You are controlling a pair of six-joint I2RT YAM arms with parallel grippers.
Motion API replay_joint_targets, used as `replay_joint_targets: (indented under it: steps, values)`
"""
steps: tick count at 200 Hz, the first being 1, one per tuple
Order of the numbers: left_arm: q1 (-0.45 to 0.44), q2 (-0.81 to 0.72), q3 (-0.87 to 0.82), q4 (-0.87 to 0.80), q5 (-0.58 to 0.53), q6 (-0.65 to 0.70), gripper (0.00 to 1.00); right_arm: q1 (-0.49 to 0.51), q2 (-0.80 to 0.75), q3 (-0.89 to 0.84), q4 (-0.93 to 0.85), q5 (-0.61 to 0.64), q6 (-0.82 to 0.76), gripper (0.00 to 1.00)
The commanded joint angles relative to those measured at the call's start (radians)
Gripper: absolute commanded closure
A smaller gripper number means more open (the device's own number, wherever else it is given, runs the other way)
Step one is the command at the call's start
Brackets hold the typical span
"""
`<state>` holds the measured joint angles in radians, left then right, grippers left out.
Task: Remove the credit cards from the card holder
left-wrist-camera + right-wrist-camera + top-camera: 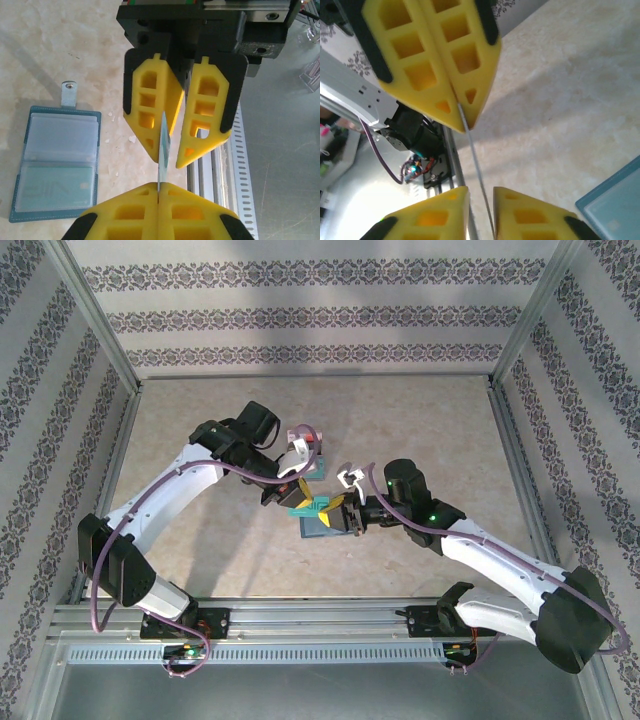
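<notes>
Left fingers (159, 186) are clamped on a teal-green credit card (163, 145), held edge-on above the desk (50, 45). Right fingers (480, 195) stand apart with that card's edge between them. The card holder (65, 109) lies open on the desk, with a second card (55, 187) in its lower pocket.

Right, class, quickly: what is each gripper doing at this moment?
Left gripper: closed, holding a credit card by its edge.
Right gripper: open, fingers apart either side of that card.

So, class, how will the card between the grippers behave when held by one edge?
Probably stiff: the card looks straight edge-on though only the left gripper pinches it. Likely light, being so thin. Possibly slippery, since its face looks smooth.
</notes>
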<state>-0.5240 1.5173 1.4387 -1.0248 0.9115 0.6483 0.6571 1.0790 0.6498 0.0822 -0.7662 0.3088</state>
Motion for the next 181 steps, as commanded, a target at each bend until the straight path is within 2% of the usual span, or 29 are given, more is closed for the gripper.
replay_joint_targets:
  steps: [1,30,38,41,45,48,79,102,138,181]
  values:
    - [-0.007,-0.017,-0.001,0.025,-0.025,0.007,1.00,0.002,-0.021,0.026,0.004,0.028,-0.016,0.53]
    - [-0.005,-0.053,-0.051,0.144,-0.100,-0.029,1.00,-0.011,-0.057,0.010,-0.016,0.108,-0.005,0.35]
    - [0.000,-0.058,-0.063,0.169,-0.118,-0.020,1.00,-0.014,-0.066,0.004,-0.020,0.136,0.002,0.24]
    - [0.002,-0.058,-0.067,0.179,-0.123,-0.017,1.00,-0.015,-0.070,0.001,-0.022,0.145,0.004,0.18]
    - [0.004,-0.060,-0.072,0.193,-0.132,-0.013,1.00,-0.016,-0.074,-0.002,-0.024,0.155,0.007,0.04]
    - [0.008,-0.060,-0.077,0.204,-0.137,-0.010,1.00,-0.017,-0.077,-0.004,-0.025,0.164,0.009,0.02]
    - [0.053,-0.055,-0.116,0.336,-0.147,0.018,1.00,-0.027,-0.106,-0.019,-0.037,0.259,0.046,0.02]
    - [0.073,-0.025,-0.126,0.412,-0.182,0.076,1.00,-0.032,-0.117,-0.016,-0.080,0.408,0.090,0.02]
    - [0.109,0.082,-0.067,0.427,-0.198,0.166,1.00,-0.046,-0.108,-0.021,-0.132,0.573,0.148,0.02]
    - [0.141,0.205,0.004,0.448,-0.190,0.251,1.00,-0.057,-0.095,-0.027,-0.145,0.663,0.200,0.02]
